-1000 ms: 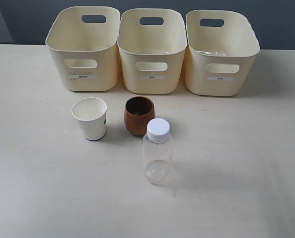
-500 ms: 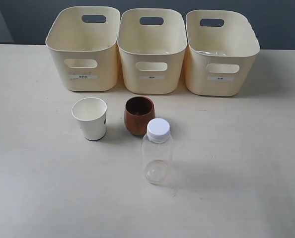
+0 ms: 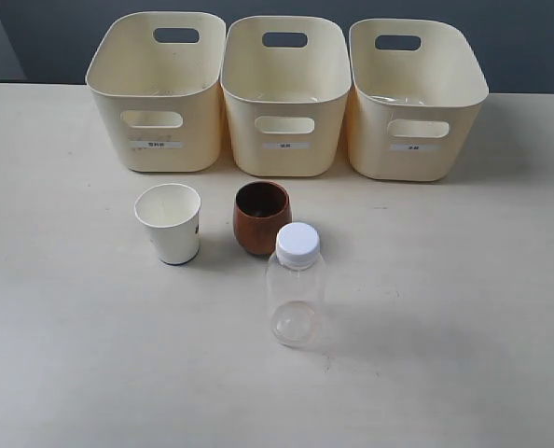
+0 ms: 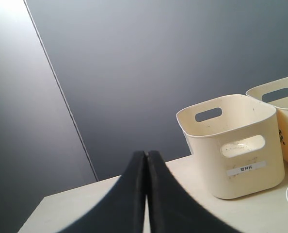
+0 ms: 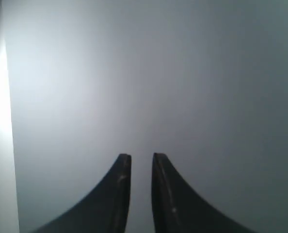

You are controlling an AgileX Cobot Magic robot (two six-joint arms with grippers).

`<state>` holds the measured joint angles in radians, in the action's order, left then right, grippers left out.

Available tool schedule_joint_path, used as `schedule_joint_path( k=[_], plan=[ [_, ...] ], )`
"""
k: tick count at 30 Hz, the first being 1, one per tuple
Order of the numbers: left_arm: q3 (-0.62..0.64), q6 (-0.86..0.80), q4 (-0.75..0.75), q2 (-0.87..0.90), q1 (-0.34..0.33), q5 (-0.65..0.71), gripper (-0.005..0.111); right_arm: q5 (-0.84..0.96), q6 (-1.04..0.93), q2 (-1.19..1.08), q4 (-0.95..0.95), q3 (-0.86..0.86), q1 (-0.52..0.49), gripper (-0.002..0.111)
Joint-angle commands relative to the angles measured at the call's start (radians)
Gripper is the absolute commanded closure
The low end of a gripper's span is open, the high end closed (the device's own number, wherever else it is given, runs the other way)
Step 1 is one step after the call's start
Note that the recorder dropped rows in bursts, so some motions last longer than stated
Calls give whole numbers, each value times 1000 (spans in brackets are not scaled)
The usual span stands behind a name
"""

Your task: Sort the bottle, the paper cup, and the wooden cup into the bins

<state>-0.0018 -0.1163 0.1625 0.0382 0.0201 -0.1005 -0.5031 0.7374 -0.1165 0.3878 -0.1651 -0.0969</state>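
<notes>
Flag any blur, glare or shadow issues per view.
Exterior view: sharp, soft even light; the bottle throws a faint shadow on the table. Left wrist view: left hand dark and blurred up close, the bin in focus. Right wrist view: right hand soft-edged against featureless grey, a bright washed-out strip at one edge.

Matte black left pincer (image 4: 146, 155), smooth curved tapering tips, right pincer (image 5: 141, 158) equally black, tapering

A pale table (image 3: 463, 355) meets a dark grey wall (image 3: 529, 47).
</notes>
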Motion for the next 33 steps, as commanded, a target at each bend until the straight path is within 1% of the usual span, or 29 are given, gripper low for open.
schedule_joint_path(
  k=[1, 3, 4, 8, 10, 13, 16, 18, 21, 23, 26, 29, 32, 33],
  plan=[
    [2, 2, 0, -2, 1, -6, 107, -38, 28, -152, 92, -138, -1, 91],
    [2, 2, 0, -2, 1, -6, 107, -38, 112, -247, 219, -230, -1, 91],
    [2, 2, 0, -2, 1, -6, 107, -61, 182, -312, 345, -285, -1, 91],
    [2, 2, 0, -2, 1, -6, 107, -143, 417, -510, 661, -433, -1, 91],
    [2, 2, 0, -2, 1, -6, 107, -200, 475, -596, 797, -494, -1, 91],
    [2, 2, 0, -2, 1, -6, 107, -267, 470, -664, 843, -522, -1, 91],
    [2, 2, 0, -2, 1, -6, 107, -324, 414, -710, 885, -542, -1, 91],
    [2, 2, 0, -2, 1, -6, 107, -358, 424, -735, 885, -546, -1, 91],
    [2, 2, 0, -2, 1, -6, 107, -367, 490, -769, 886, -560, -1, 91],
    [2, 2, 0, -2, 1, -6, 107, -367, 495, -788, 889, -562, -1, 91],
    [2, 2, 0, -2, 1, -6, 107, -367, 505, -823, 940, -568, 1, 95],
    [2, 2, 0, -2, 1, -6, 107, -355, 532, -858, 1005, -591, 43, 101],
    [2, 2, 0, -2, 1, -6, 107, -357, 567, -889, 1086, -631, 132, 108],
    [2, 2, 0, -2, 1, -6, 107, -355, 578, -897, 1105, -641, 160, 109]
  ],
)
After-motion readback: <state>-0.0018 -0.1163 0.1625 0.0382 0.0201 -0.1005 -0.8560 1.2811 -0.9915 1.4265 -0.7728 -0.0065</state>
